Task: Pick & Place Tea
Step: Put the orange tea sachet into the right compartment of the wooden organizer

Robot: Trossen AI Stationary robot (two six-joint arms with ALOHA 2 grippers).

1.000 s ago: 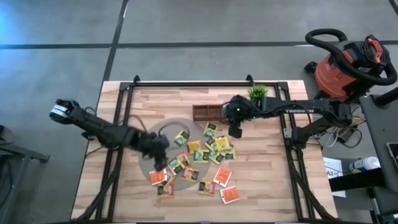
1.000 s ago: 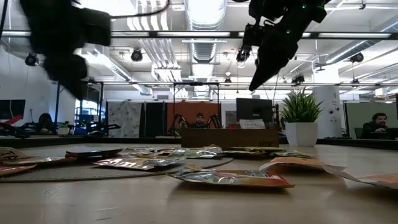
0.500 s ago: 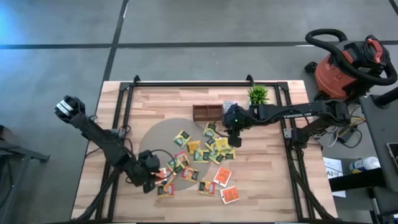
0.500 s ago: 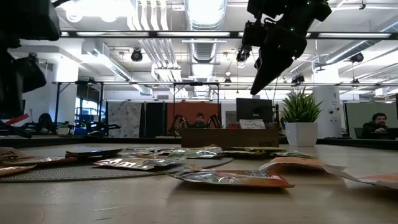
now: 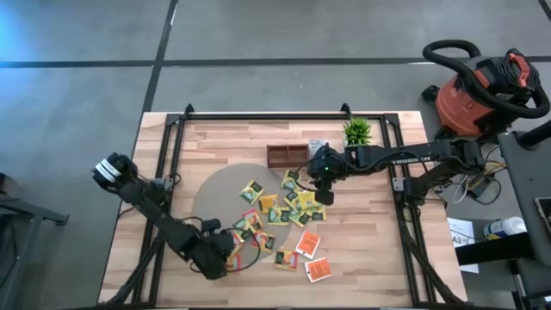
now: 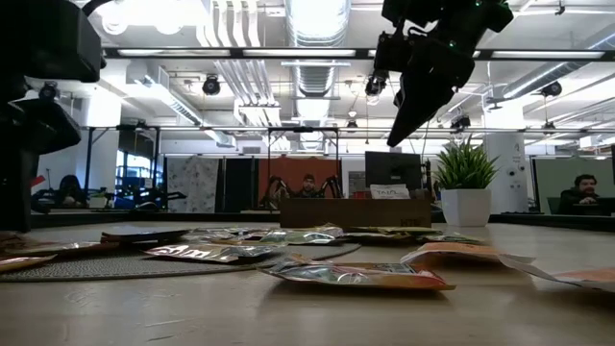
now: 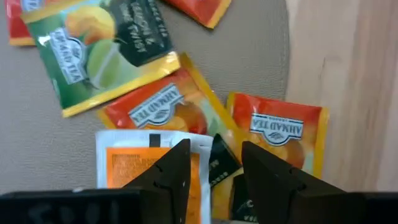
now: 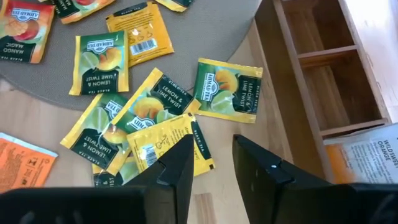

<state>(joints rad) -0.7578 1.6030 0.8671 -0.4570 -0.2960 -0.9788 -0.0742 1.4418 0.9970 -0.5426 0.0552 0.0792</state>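
Observation:
Several tea sachets [image 5: 275, 211], yellow, green and orange-red, lie flat and scattered on the round grey mat [image 5: 215, 189] and on the wood around it. My left gripper [image 5: 222, 257] is low over the near-left sachets. It is open [image 7: 214, 152], and its fingers stand above a white-orange sachet [image 7: 149, 162] and an orange-red one [image 7: 277, 134]. My right gripper [image 5: 323, 194] hangs open [image 8: 211, 146] well above a yellow sachet [image 8: 165, 146], just short of the brown wooden tray [image 5: 284, 157]. Neither gripper holds anything.
The tray's compartments [image 8: 323, 68] show bare wood, and a white-orange sachet [image 8: 373, 155] lies beside it. A small potted plant [image 5: 355, 131] stands to the right of the tray. Black frame rails [image 5: 172, 172] [image 5: 398, 176] run along both sides. A red vacuum cleaner [image 5: 482, 86] stands off the table.
My left gripper has swung from over the mat's middle toward the table's near edge and come down over the near-left sachets, staying open. My right gripper has drifted a little toward the near edge, then held still. No sachet has moved.

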